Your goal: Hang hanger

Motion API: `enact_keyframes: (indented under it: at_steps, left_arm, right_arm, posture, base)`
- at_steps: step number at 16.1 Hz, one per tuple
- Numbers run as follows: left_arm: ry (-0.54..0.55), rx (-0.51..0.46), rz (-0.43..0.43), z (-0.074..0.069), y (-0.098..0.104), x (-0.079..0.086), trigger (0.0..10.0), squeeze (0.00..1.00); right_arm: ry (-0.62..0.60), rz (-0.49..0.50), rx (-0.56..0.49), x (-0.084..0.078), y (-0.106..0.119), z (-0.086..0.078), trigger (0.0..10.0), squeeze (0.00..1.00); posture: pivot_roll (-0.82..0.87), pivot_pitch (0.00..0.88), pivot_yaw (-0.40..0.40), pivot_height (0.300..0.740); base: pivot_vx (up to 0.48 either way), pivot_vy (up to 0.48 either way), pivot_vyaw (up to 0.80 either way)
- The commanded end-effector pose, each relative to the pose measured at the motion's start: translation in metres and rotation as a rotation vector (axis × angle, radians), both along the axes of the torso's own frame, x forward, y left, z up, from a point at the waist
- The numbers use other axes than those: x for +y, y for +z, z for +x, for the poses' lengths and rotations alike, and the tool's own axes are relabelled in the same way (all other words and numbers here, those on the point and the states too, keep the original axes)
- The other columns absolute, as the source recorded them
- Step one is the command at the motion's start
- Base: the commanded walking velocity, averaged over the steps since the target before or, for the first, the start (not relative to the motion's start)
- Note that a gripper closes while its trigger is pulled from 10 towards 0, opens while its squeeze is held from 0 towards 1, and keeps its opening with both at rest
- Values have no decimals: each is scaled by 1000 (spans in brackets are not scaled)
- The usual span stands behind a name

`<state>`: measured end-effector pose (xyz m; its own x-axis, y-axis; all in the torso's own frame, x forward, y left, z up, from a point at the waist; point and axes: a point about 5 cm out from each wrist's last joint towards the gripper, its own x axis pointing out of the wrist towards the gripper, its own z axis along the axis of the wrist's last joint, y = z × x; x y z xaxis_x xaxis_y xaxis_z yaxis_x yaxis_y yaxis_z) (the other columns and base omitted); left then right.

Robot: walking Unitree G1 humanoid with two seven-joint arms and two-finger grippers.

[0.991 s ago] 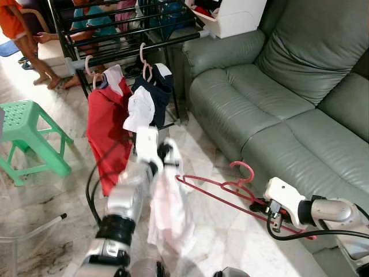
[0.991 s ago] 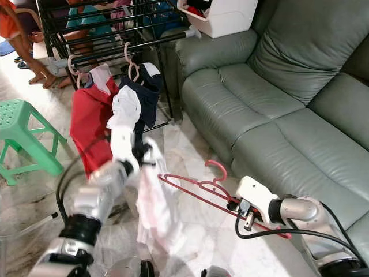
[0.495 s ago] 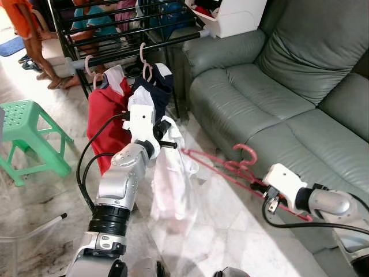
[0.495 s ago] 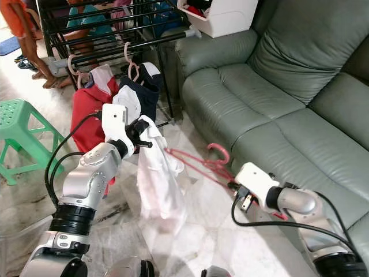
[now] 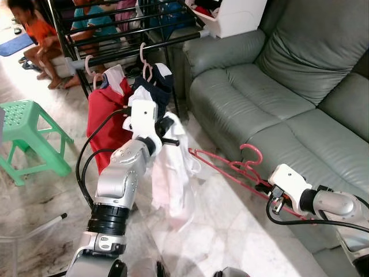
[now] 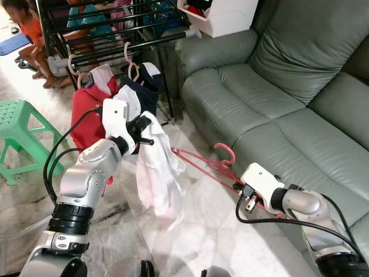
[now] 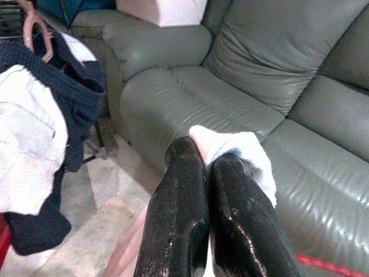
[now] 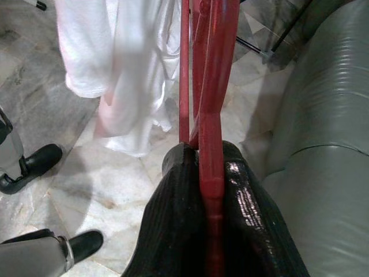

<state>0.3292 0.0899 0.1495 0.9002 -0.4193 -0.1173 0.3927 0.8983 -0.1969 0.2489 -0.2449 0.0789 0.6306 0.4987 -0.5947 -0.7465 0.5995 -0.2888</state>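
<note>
Right gripper (image 8: 210, 167) was clamped on the red hanger (image 5: 230, 168), low in front of the sofa (image 5: 277, 98), hook end up and pointing toward the shirt. Left gripper (image 7: 207, 164) was pinched shut on the white shirt (image 5: 170, 179), which hung limp beside the rack (image 5: 115, 34) and its hung clothes (image 5: 112, 115). Risk as I judged it: the hanger was gripped at one end, so it could twist or snag the loose cloth while threading, and the small pinch of fabric could slip.
</note>
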Motion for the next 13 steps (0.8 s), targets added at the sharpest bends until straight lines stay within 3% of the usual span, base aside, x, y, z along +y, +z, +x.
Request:
enact_keyframes:
  at_steps: [1, 7, 10, 13]
  left_arm:
    - [-36, -77, -15, 1, 22, -7, 10000, 0]
    - [-62, -108, -23, 0, 34, -11, 10000, 0]
    - [81, -78, 22, 10, 24, 7, 10000, 0]
    - [72, -85, 16, 12, 28, 8, 10000, 0]
  right_arm:
    - [2, 20, -10, 1, 4, 4, 10000, 0]
    - [-19, 50, -8, -2, 4, 4, 10000, 0]
    - [-22, 106, -84, -10, 28, 9, 10000, 0]
    - [41, 57, 74, -24, 27, -9, 10000, 0]
  posture:
    - [-57, 0, 25, 740]
    - [-57, 0, 22, 740]
    - [-64, 0, 26, 740]
    - [-65, 0, 26, 740]
  base:
    - [0, 0, 0]
    - [0, 0, 0]
    - [0, 0, 0]
    - [0, 0, 0]
